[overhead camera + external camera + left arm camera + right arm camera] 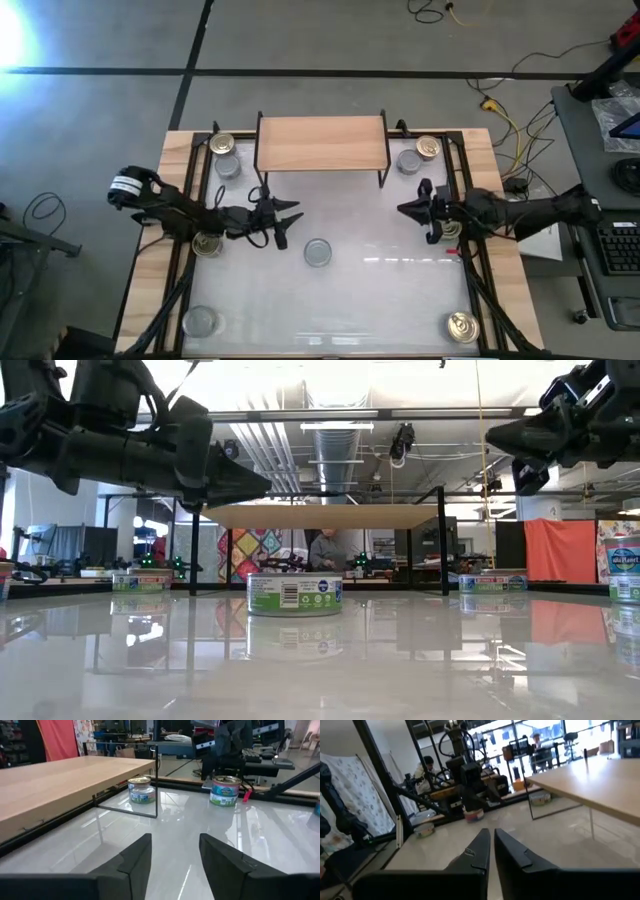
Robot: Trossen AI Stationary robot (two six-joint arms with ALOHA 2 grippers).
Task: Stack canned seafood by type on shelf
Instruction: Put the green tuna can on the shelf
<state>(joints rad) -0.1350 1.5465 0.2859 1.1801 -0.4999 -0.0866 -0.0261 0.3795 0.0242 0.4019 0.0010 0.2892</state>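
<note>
The light-wood shelf [322, 142] stands on black wire legs at the table's far middle, its top bare. Short round cans sit upright on their bases on the white table: a silver-topped one in the middle [318, 252] [295, 593], a gold [222, 145] and a silver [229, 165] at the far left, a gold [428, 148] and a silver [407, 161] at the far right. My left gripper [285, 220] [175, 855] hovers open left of the middle can, pointing level toward the right. My right gripper [408, 209] [491, 845] hovers shut at the right, pointing left.
More cans stand near the edges: gold-topped beneath my left arm [207, 243], silver at the near left [200, 321], gold at the near right [461, 326], and one by my right arm [226, 791]. Bare table lies between the grippers and in front of the shelf.
</note>
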